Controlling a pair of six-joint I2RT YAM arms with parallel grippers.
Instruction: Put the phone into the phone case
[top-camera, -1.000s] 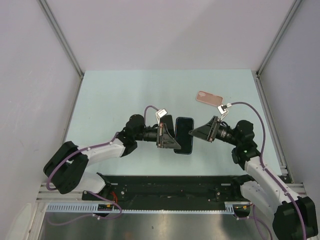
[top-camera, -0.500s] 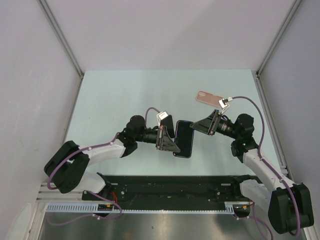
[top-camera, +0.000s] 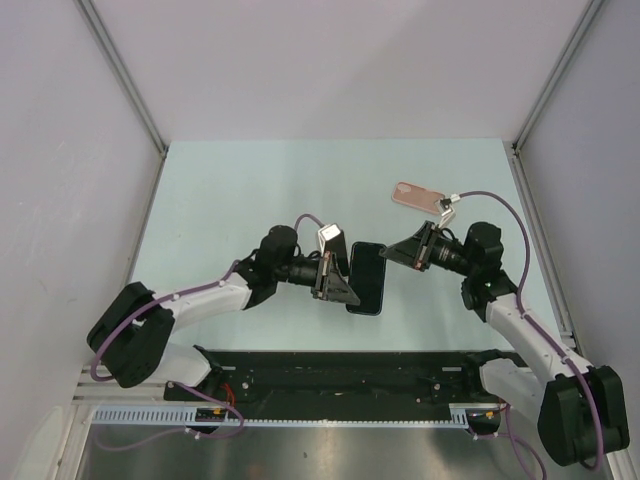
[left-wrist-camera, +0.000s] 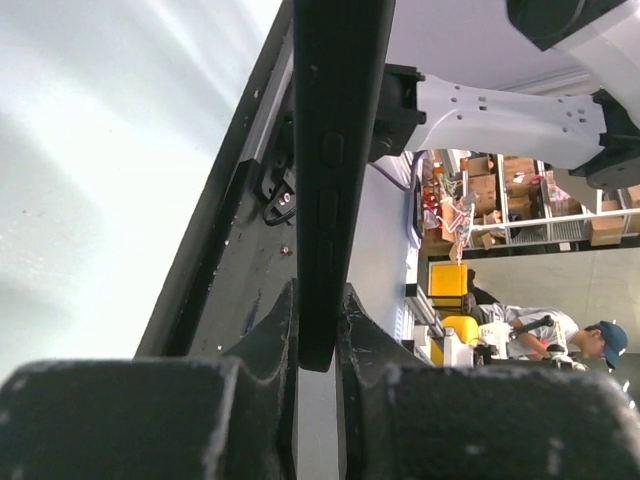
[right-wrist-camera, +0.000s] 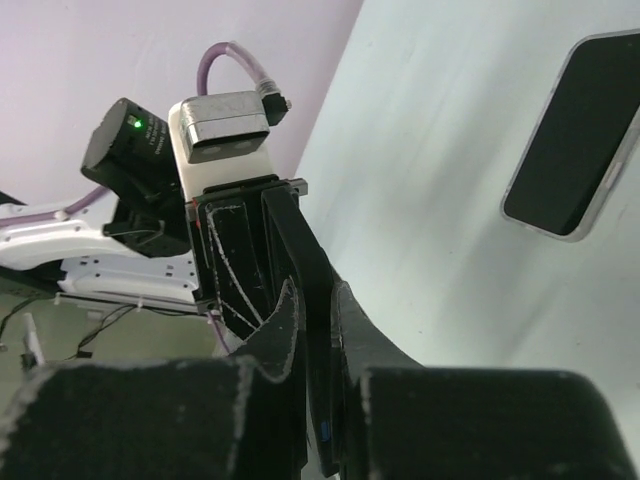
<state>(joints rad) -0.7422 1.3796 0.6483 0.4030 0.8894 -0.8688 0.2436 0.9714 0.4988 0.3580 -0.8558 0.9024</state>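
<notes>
Top external: slim, dark, glossy phone (top-camera: 372, 277)

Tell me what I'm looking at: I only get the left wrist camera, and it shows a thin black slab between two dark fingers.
Observer: From above it is a flat black rectangular phone, held by one long edge in the left gripper.
Operator: Is anything else holding it?
Observer: Yes, the right gripper is shut on the opposite long edge.
Operator: Where's the case?
Observer: The pink phone case lies on the pale green table, beyond the right gripper, apart from the phone.
</notes>
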